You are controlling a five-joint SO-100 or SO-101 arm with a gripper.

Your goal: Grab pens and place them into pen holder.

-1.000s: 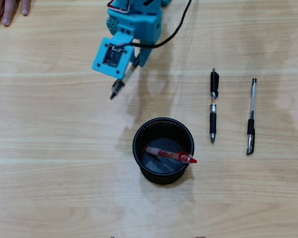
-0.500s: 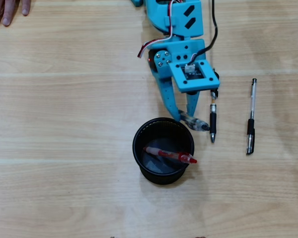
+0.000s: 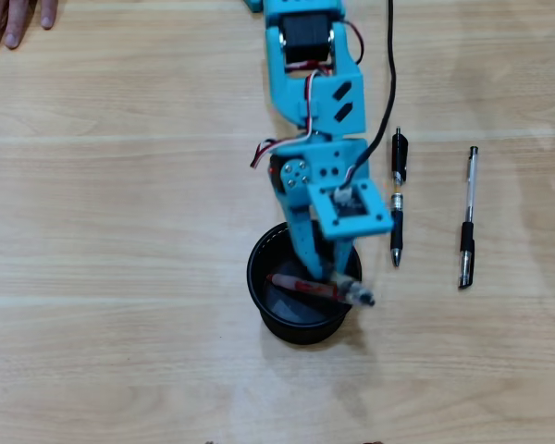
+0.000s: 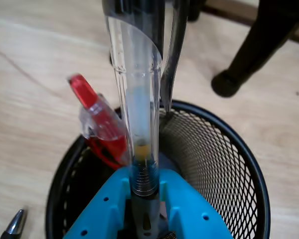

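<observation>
Clear pen (image 4: pixel 137 114) in gripper (image 4: pixel 144 199)

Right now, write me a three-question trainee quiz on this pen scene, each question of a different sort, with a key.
1. True or false: the gripper is shut on a clear pen over the mesh cup.
2. How many pens lie flat on the table in the overhead view?
   A. one
   B. two
   C. four
3. Fill in: the pen already leaning inside the cup is mostly ____ in colour.

Key
1. True. The wrist view shows the blue fingers clamped round the barrel.
2. B, the black pen and the slim pen beside it.
3. Red, the red pen resting against the rim.
</observation>
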